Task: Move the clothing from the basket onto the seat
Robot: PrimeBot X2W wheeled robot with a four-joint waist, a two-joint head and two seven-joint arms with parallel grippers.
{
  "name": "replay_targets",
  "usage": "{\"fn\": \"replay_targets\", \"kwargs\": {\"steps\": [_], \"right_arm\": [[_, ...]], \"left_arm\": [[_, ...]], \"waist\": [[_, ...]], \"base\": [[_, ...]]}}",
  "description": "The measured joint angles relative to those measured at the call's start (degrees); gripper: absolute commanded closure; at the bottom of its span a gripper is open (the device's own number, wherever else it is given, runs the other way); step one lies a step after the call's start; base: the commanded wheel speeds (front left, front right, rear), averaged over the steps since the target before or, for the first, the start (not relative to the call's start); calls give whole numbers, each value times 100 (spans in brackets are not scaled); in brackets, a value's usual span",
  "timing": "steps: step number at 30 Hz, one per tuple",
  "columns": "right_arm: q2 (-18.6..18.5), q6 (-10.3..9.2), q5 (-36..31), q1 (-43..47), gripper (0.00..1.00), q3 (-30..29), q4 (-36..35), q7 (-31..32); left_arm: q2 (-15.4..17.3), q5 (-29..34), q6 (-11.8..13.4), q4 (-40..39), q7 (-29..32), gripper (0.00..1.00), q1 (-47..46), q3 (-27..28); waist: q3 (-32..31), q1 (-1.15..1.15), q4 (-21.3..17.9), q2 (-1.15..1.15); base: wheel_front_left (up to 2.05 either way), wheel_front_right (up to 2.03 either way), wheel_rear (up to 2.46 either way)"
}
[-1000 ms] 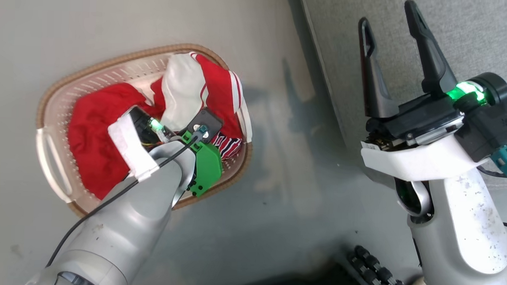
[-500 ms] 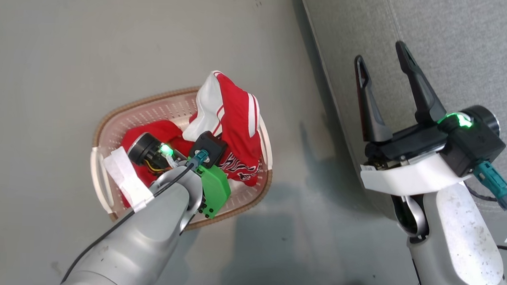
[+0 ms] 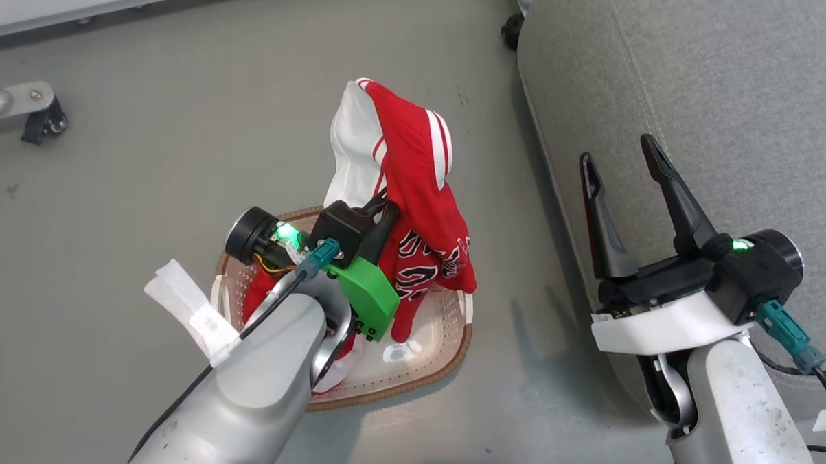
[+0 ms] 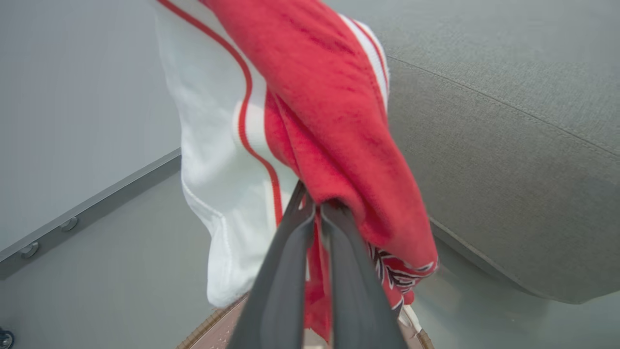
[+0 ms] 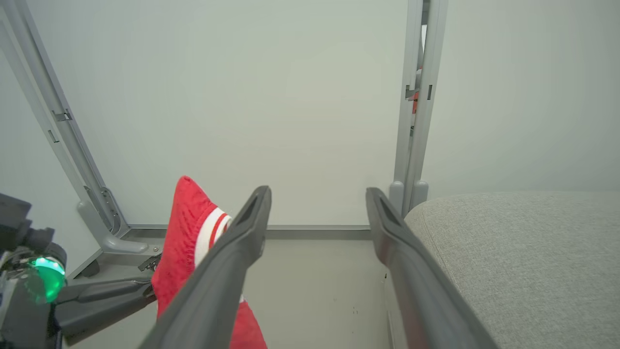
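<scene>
We see a smooth grey-green floor with soft shadows on it. The basket stands on it, showing its brown woven rim and cream perforated wall. To the basket's right the big grey seat rests on the floor, with a strip of bare floor between them. Well off to the basket's far left is a grey metal leg with a black caster. Another dark caster sits beyond the basket, by the seat's far corner.

The clothing hangs above the basket on the floor, with the seat to their right
</scene>
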Motion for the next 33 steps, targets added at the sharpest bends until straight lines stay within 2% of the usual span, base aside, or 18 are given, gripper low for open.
{"fn": "replay_targets", "kwargs": {"steps": [17, 24, 33], "right_arm": [[0, 0, 48, 470, 0, 59, 146, 0], [0, 0, 101, 651, 0, 59, 167, 0], [-1, 0, 158, 806, 0, 107, 155, 0]], "left_arm": [[74, 565, -36, -2030, -8, 100, 740, 1141], [99, 708, -71, -2566, -8, 100, 783, 1363], [109, 835, -101, -2794, -8, 100, 818, 1412]], "waist": [[-936, 0, 266, 0], [-1179, 0, 291, 0], [-1341, 0, 259, 0]], "base": [[0, 0, 0], [0, 0, 0], [0, 0, 0]]}}
